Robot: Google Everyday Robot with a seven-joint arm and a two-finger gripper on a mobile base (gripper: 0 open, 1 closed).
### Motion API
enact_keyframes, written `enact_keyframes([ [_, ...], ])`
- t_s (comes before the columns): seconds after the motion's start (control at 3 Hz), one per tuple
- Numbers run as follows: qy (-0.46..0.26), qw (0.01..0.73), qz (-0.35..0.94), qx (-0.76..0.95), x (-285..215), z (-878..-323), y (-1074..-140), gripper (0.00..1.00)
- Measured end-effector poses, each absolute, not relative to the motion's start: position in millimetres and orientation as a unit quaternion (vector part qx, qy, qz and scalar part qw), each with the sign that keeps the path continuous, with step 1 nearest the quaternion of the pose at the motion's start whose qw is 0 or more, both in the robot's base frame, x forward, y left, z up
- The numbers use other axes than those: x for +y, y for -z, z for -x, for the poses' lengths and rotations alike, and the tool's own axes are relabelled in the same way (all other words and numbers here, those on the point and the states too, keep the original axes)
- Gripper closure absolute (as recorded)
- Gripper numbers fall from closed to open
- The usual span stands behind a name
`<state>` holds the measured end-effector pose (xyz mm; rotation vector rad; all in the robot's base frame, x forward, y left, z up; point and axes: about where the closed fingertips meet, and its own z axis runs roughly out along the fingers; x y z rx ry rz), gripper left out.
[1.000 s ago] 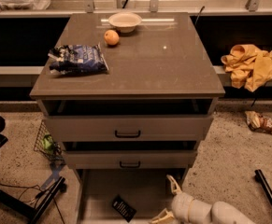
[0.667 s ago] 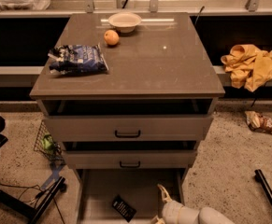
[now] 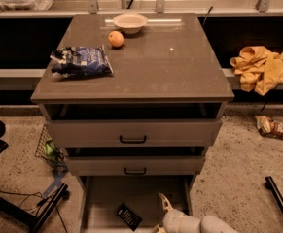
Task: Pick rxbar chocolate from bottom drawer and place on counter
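The rxbar chocolate [image 3: 129, 216] is a small flat black wrapper lying at an angle on the pale floor of the open bottom drawer [image 3: 102, 198]. My gripper [image 3: 161, 214] is low in the drawer's right part, just right of the bar and apart from it. One pale finger [image 3: 164, 202] points up and back, the other shows at the bottom edge, with nothing between them. The white arm runs off to the lower right. The counter [image 3: 170, 67] is the grey-brown top of the cabinet.
On the counter lie a blue-and-white snack bag [image 3: 80, 61], an orange [image 3: 115, 39] and a white bowl [image 3: 130, 22]. The two upper drawers [image 3: 133, 132] stand partly open above the bottom one. A yellow cloth [image 3: 261, 68] lies at right; a black base and cables at lower left.
My gripper and arm have moved left inside the bottom drawer, closer to the black bar. The bar has not moved.
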<state>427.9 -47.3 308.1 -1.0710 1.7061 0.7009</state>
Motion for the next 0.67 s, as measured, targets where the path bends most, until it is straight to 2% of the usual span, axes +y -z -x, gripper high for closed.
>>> enact_keyframes([
  [0.67,-0.302,0.472,0.437,0.703,29,-451,-229,0.00],
])
